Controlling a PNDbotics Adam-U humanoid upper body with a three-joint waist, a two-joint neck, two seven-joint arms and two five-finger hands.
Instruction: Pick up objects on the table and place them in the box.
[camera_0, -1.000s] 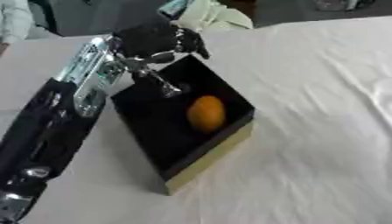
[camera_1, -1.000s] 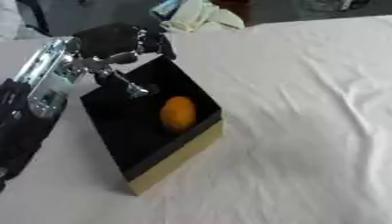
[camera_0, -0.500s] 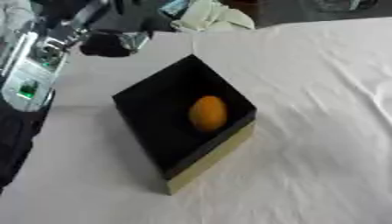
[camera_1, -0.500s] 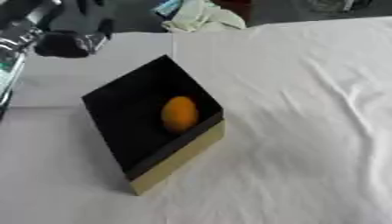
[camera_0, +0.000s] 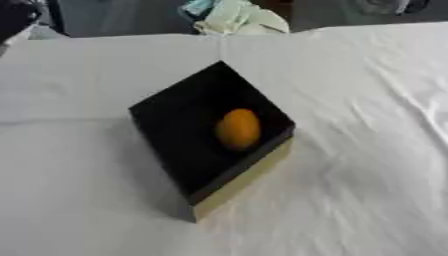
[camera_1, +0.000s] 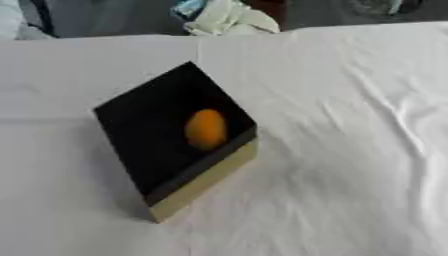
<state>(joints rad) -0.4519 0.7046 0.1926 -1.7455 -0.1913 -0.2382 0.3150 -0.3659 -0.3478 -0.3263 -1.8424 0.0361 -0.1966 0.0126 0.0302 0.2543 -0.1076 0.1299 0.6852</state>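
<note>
A black box (camera_0: 171, 131) with tan outer sides sits cornerwise in the middle of the white-clothed table (camera_0: 367, 150). An orange oval object (camera_0: 238, 128) lies inside it, close to the right wall. In the left eye view a dark part of my left hand (camera_0: 17, 17) shows only at the top left corner, far from the box and too cut off to read. The right eye view does not show it. My right hand is in neither view.
A crumpled pale green and white cloth (camera_1: 226, 18) lies at the table's far edge, behind the box. The white tablecloth is wrinkled to the right of the box.
My left arm has drawn back up and to the left, from above the box's far corner to the picture's top left corner. The orange object stays in the box.
</note>
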